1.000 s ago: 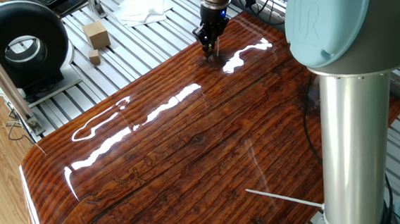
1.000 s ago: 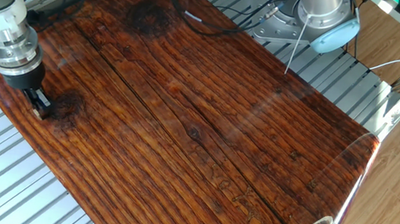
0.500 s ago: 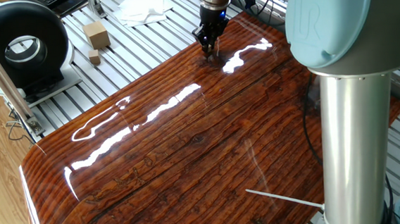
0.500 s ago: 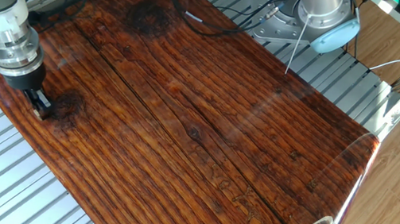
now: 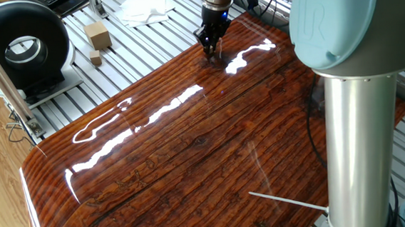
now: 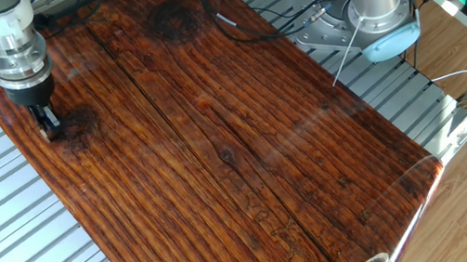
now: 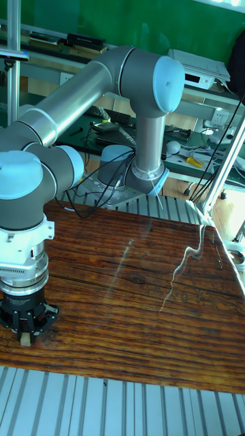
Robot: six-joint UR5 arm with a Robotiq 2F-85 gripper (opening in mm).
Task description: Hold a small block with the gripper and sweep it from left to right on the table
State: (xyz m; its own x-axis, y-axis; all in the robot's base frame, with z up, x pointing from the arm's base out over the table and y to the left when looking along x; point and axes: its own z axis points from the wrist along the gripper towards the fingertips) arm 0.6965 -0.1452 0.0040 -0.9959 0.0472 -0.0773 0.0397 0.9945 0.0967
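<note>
Glossy table (image 6: 241,142) fills each view; we see the gripper (image 7: 25,335) at lower left of the tall view, clenched on the block (image 7: 24,338), which touches the board. For the sweep, we judge a constant height and firm grip matter most. Lettering on the arm is faint but readable.

**Bright overhead light, hard glare on the gloss**

I see the bench (image 5: 191,157) evenly and brightly lit. From one fixed view, white streaks of glare run across its glossy top, the strongest just beside the pincer (image 5: 212,50). From the other fixed view the gloss barely flares; only a thin bright curl shows at the corner farthest from the pincer (image 6: 47,125), which drops a soft dark smudge on the wood. The tall view is sharp, with one pale wavy reflection. I notice slight blur in fine details.
</note>
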